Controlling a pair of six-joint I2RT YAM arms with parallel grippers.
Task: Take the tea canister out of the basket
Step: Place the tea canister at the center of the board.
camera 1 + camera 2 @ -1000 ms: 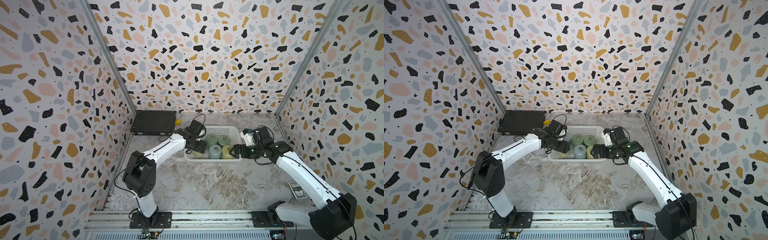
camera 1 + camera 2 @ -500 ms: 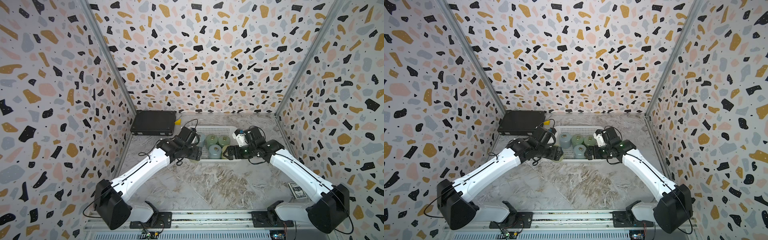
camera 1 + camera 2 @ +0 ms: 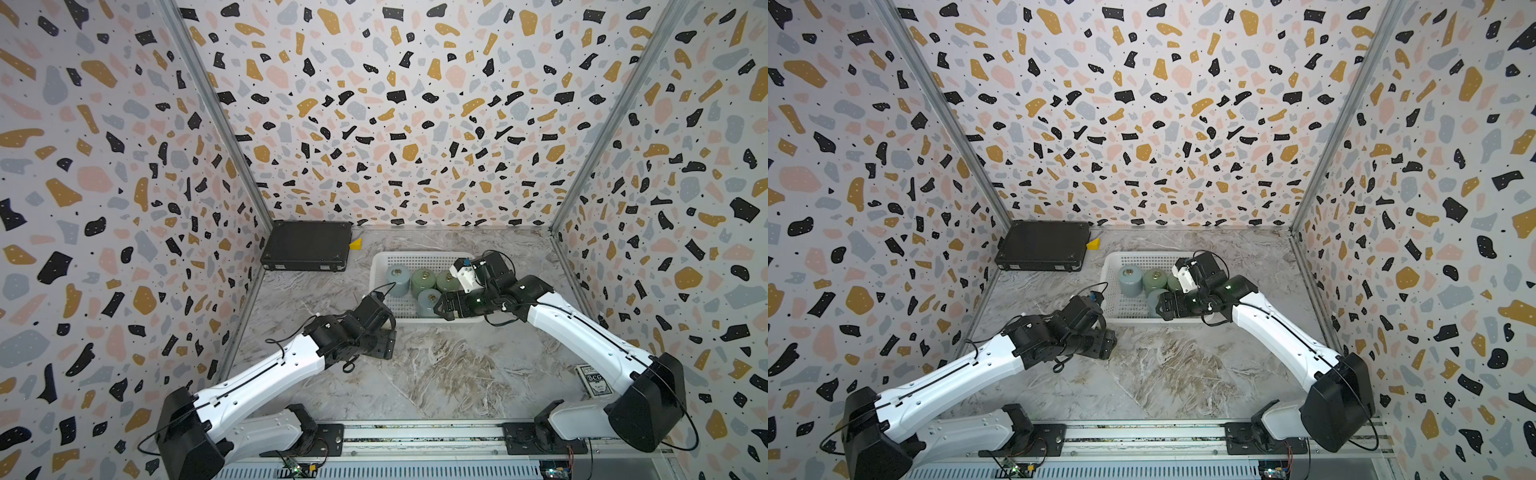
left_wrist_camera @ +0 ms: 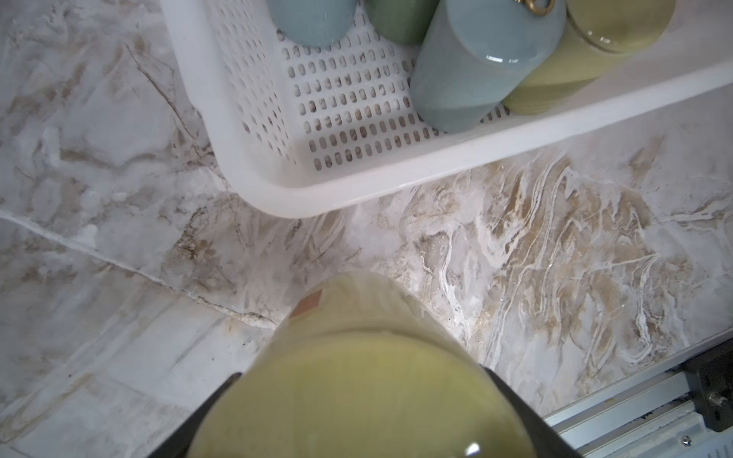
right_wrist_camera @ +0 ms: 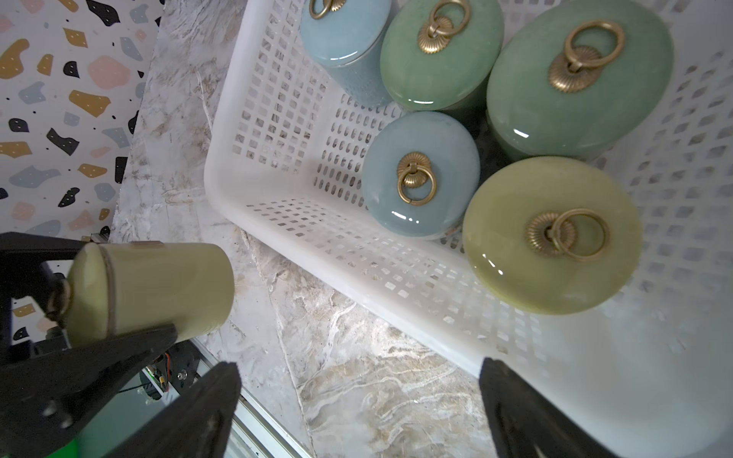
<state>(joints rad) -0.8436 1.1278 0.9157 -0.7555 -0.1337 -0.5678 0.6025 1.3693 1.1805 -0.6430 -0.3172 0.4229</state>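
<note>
Yellow-green canister (image 4: 357, 376), pinched by left fingers (image 5: 99, 368), hangs outside the basket (image 4: 301, 198) rim over marble (image 4: 515, 238); right fingers (image 5: 206, 408) spread.

Yellow-green tea canister (image 4: 357, 396) clamped between black fingers (image 4: 545, 438), white basket (image 4: 258, 186) corner beyond, marble table (image 4: 555, 253)

Held tea canister (image 4: 357, 376) blurred and edge-cropped, card box (image 3: 590, 380) lettering too small to read

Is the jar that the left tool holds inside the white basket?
No, the yellow-green jar in the left tool is outside the basket, above the marble table.
</note>
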